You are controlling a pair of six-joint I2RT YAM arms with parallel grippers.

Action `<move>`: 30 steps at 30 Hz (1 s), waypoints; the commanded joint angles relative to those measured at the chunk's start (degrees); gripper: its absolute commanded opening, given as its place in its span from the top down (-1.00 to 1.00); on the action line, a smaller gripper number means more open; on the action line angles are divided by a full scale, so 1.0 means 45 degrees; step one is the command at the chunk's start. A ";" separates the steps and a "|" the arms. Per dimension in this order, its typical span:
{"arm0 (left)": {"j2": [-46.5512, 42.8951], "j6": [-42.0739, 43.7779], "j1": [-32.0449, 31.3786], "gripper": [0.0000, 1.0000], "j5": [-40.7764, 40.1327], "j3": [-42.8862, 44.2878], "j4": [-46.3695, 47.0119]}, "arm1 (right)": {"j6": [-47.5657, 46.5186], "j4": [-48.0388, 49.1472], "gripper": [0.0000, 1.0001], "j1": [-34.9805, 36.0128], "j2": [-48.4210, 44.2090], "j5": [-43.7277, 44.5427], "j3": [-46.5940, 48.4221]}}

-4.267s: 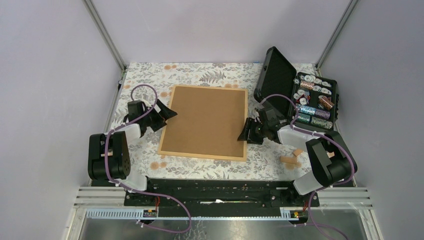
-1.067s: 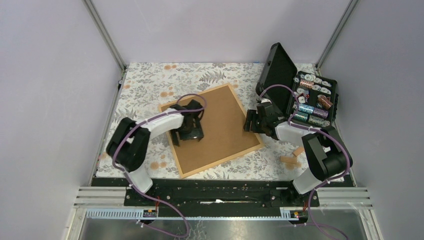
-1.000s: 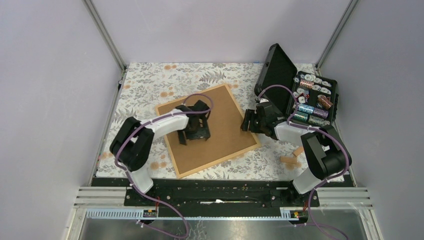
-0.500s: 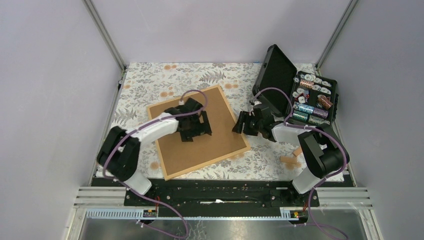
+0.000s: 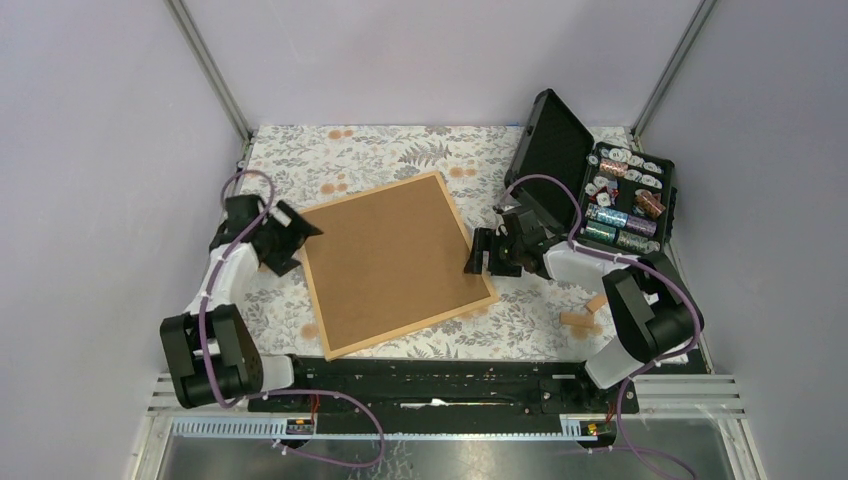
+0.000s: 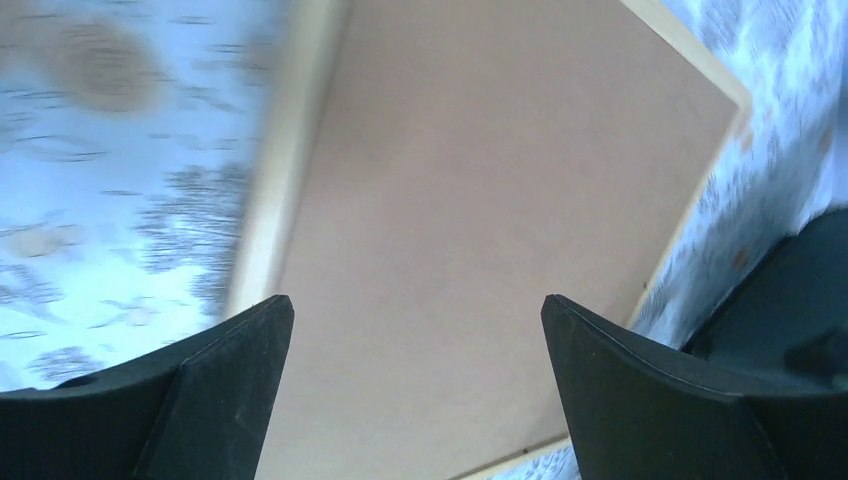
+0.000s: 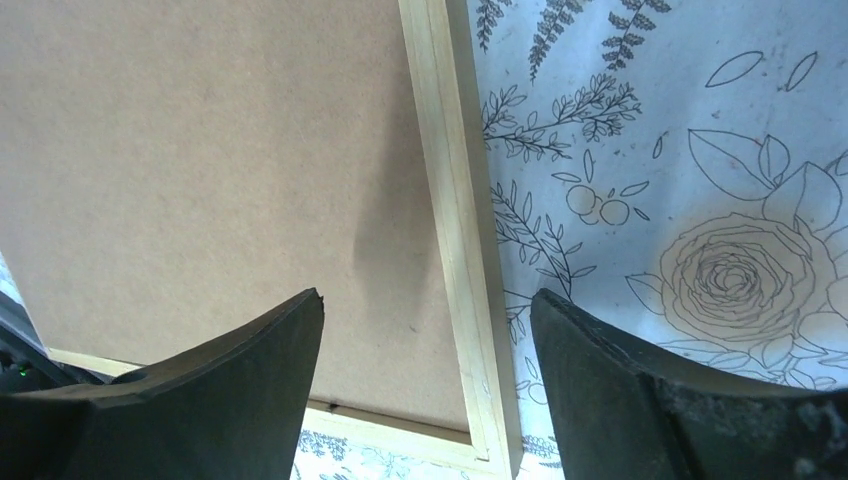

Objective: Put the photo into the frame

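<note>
**Top view.** A large thin rectangular frame of pale pine-coloured wood (image 5: 412,327) lies flat on the table (image 5: 400,150), turned askew to its edges. The table is covered in a white cloth printed with grey ferns and orange flowers. The frame is filled by a plain matt brown fibreboard backing (image 5: 395,260).

The left end effector (image 5: 298,248) is seen just beside the frame's left side, and the right end effector (image 5: 474,255) at its right side. An open black hard plastic case (image 5: 560,150) stands at the far right, its tray packed with glittery spools (image 5: 620,215). Small pale wooden blocks (image 5: 580,320) lie near the right arm's base.

**Left wrist view.** The picture is blurred. The two black wedge-shaped fingers (image 6: 200,400) are held wide apart with nothing between them. Beyond them the smooth brown board and pale moulding strips on several sides can be made out.

**Right wrist view.** This view is sharp. The fingers (image 7: 650,400) are spread and grip nothing. Only here are the moulding's fine grain and stepped inner lip visible, along with a near corner joint. The cloth's outline-drawn rose and sprigs also show.
</note>
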 commanded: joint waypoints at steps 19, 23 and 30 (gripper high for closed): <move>-0.1692 -0.3491 -0.4935 -0.98 0.1683 -0.4611 0.3257 | -0.1598 -0.3219 -0.97 0.0194 0.0273 0.0835 0.1866; -0.1651 -0.1624 -0.4540 -0.97 0.0421 -0.2630 0.1257 | -0.1845 -0.3523 -0.98 0.0195 0.0132 0.1130 0.1992; 0.0096 -0.0126 -0.2100 -0.97 0.1269 -0.0277 0.1154 | -0.2147 -0.4143 -0.98 0.0260 -0.0332 0.1871 0.2249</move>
